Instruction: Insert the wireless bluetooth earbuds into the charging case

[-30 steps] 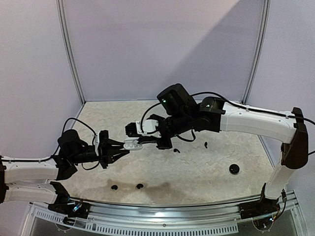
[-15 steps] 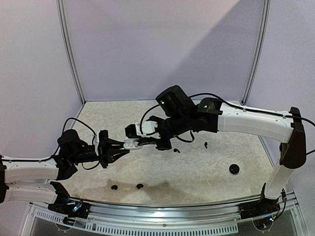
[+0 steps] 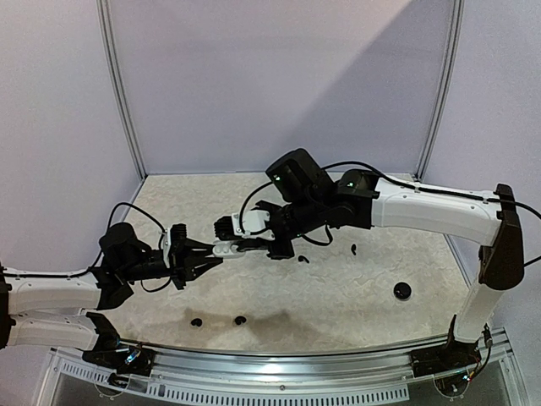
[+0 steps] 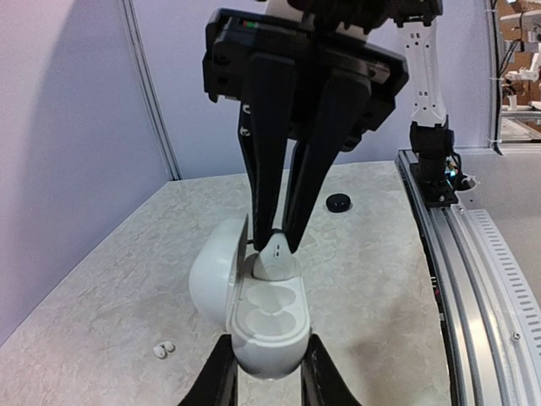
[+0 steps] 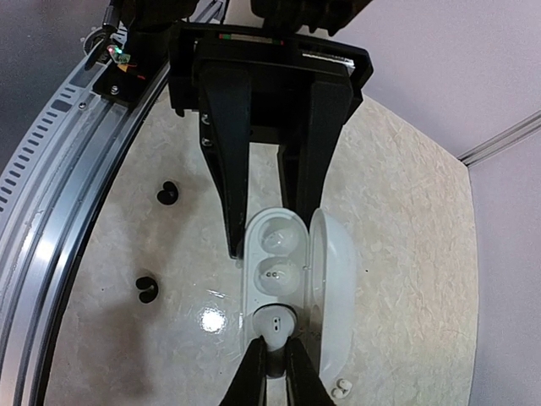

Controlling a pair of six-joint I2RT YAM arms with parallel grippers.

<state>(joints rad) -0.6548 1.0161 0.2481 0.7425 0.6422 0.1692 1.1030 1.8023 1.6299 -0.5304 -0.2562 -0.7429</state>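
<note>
Right fingers [image 4: 292, 233] nearly together, tips pinching white earbud [image 4: 275, 264] seated in end well of charging case [image 4: 266, 338]. Neighbouring well empty. Left fingers [image 5: 226, 186] clamped on both sides of case, holding it clear of worktop [image 3: 338, 296]. Lid [image 4: 215, 271] swung open to one side. Two black earbuds [image 3: 196, 321] lie side by side on worktop near front rail. Black round object [image 3: 402, 291] well apart, at right.

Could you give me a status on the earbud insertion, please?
Left gripper shut on open white charging case. Right gripper pinching white earbud in its end well. Black earbuds loose on table, well clear.
</note>
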